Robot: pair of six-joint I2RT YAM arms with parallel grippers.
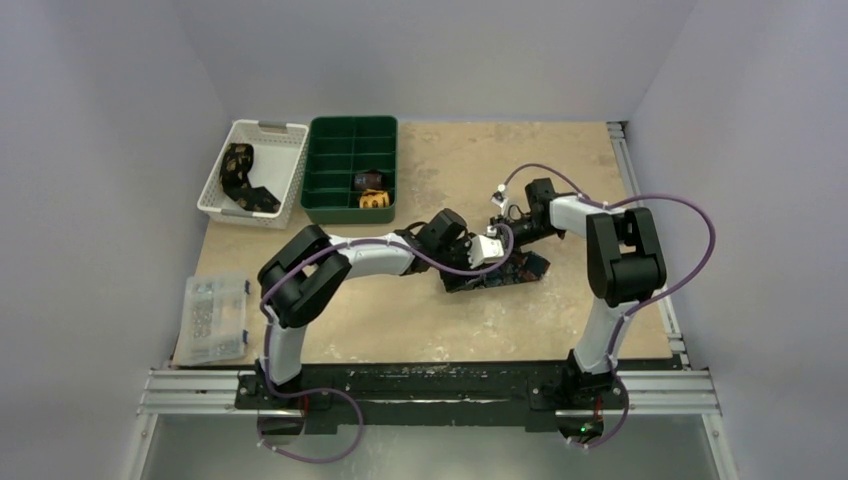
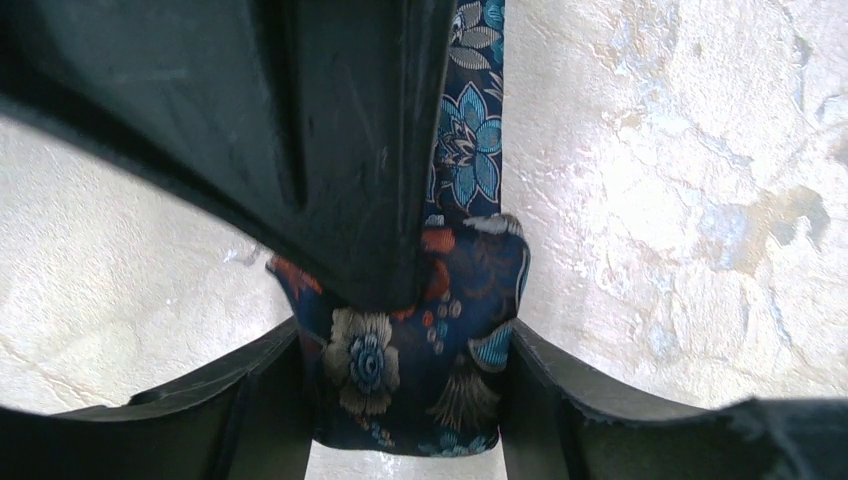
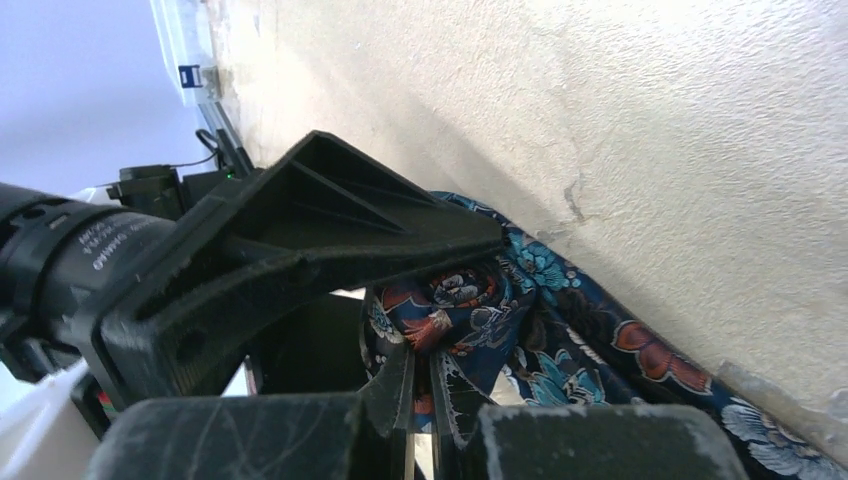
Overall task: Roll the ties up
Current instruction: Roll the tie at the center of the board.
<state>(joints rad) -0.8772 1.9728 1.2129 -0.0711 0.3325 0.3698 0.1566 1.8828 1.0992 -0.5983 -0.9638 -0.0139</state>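
My left claw (image 2: 408, 345) sits at the bottom centre of its wrist view. Its fingers (image 2: 560, 400) are partly open at both sides of the rolled end of the navy tie (image 2: 470, 150), whose flat length runs up the frame over the worktop (image 2: 680, 200). My right claw (image 2: 385, 285), pressed together, comes down from the upper left, its tip touching the roll. Overhead, two rolled ties (image 1: 375, 201) lie in the green tray (image 1: 352, 128), upper left of centre.
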